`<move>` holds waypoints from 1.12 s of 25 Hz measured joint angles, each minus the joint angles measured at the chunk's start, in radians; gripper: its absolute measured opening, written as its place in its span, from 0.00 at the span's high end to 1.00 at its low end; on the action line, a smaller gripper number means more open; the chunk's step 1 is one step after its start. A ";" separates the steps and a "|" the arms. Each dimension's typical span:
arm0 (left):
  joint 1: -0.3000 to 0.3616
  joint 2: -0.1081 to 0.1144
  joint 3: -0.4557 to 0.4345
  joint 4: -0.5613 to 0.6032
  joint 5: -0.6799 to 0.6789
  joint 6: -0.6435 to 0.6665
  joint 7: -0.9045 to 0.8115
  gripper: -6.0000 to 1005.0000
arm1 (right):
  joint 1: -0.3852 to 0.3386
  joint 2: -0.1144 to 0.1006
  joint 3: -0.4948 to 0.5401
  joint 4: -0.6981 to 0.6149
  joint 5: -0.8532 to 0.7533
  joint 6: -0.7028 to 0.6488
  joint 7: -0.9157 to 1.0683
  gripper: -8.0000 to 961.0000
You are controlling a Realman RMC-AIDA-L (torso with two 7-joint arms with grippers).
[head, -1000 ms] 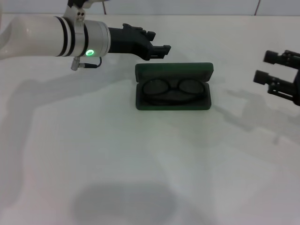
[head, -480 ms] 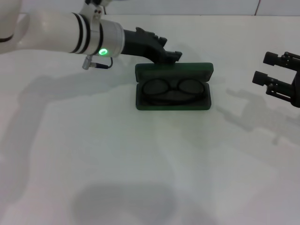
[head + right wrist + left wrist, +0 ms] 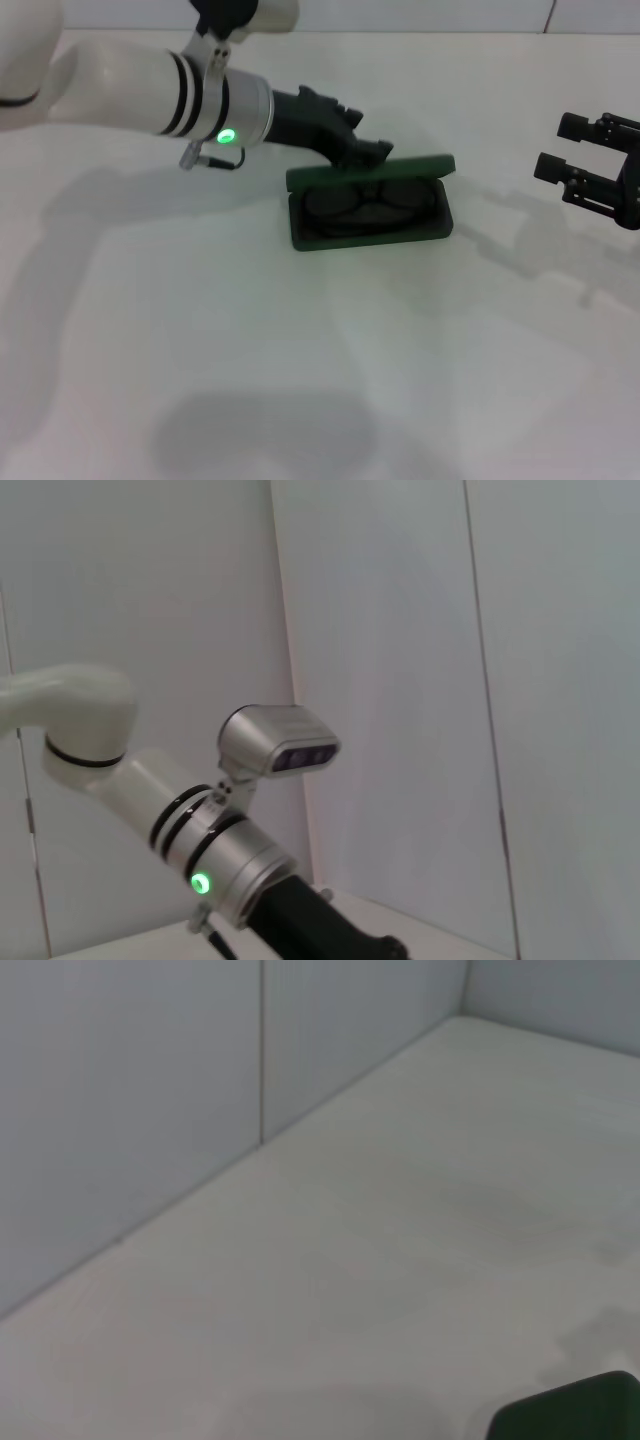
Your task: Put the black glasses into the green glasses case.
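The green glasses case [image 3: 370,233] lies at the middle of the white table in the head view. Its lid [image 3: 368,170] is tilted forward, half lowered over the base. The black glasses [image 3: 365,201] lie inside the case, partly hidden under the lid. My left gripper [image 3: 365,135] is open and empty, just behind the lid at its back edge and touching it. A corner of the case also shows in the left wrist view [image 3: 575,1410]. My right gripper [image 3: 565,146] is open and empty, hovering at the right, well apart from the case.
The white table [image 3: 300,350] ends at a pale wall along the back. The left arm [image 3: 150,85] reaches in from the back left, and it also shows in the right wrist view [image 3: 225,865].
My left gripper moved right and down behind the case. The lid, upright before, has tipped forward over the glasses. The right arm has barely moved.
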 joint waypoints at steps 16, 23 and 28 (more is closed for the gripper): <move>0.084 -0.007 0.084 0.003 -0.120 0.002 0.118 0.38 | -0.001 0.000 0.001 0.018 0.000 0.027 -0.004 0.38; 0.147 0.003 0.074 0.066 -0.278 0.112 0.216 0.38 | 0.002 0.000 -0.031 0.017 0.001 -0.011 -0.023 0.38; 0.262 0.011 0.016 0.195 -0.349 0.348 0.319 0.38 | 0.050 0.000 -0.061 0.049 0.001 -0.015 -0.020 0.38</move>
